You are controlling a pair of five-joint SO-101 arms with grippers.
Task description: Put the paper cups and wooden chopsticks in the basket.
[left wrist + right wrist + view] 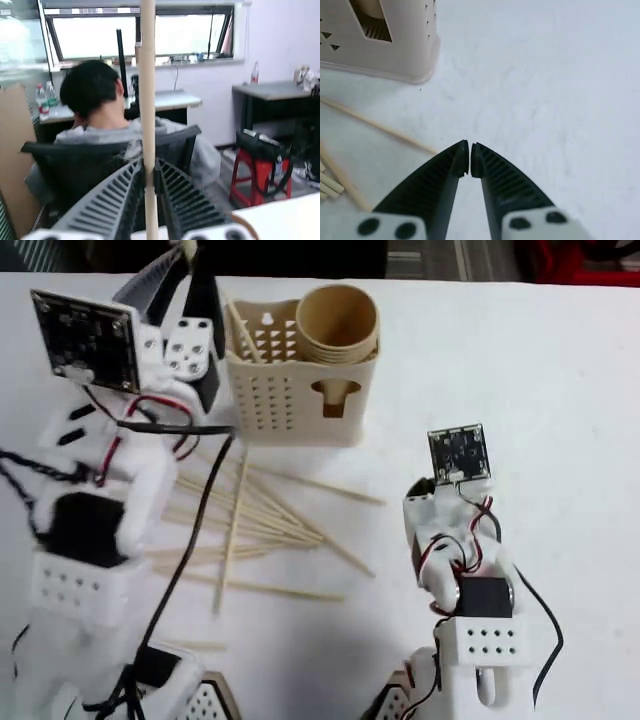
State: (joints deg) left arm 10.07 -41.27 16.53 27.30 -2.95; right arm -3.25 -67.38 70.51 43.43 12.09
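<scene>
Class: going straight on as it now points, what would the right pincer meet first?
Probably the bare table, though depth is unclear; the basket and nearest chopstick lie to one side of the right pincer.

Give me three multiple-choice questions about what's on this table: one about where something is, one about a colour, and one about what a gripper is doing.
1. Where are the paper cups?
A scattered across the floor
B stacked inside the basket
C on a chair

2. What colour is the basket?
A beige
B blue
C black

3. The left gripper is:
A open and empty
B shut on a cup
C shut on a chopstick

Answers:
1 B, because the high view shows the cups nested in the basket's right half.
2 A, because its perforated walls are beige.
3 C, because the left wrist view shows its fingers closed against an upright stick.
</scene>
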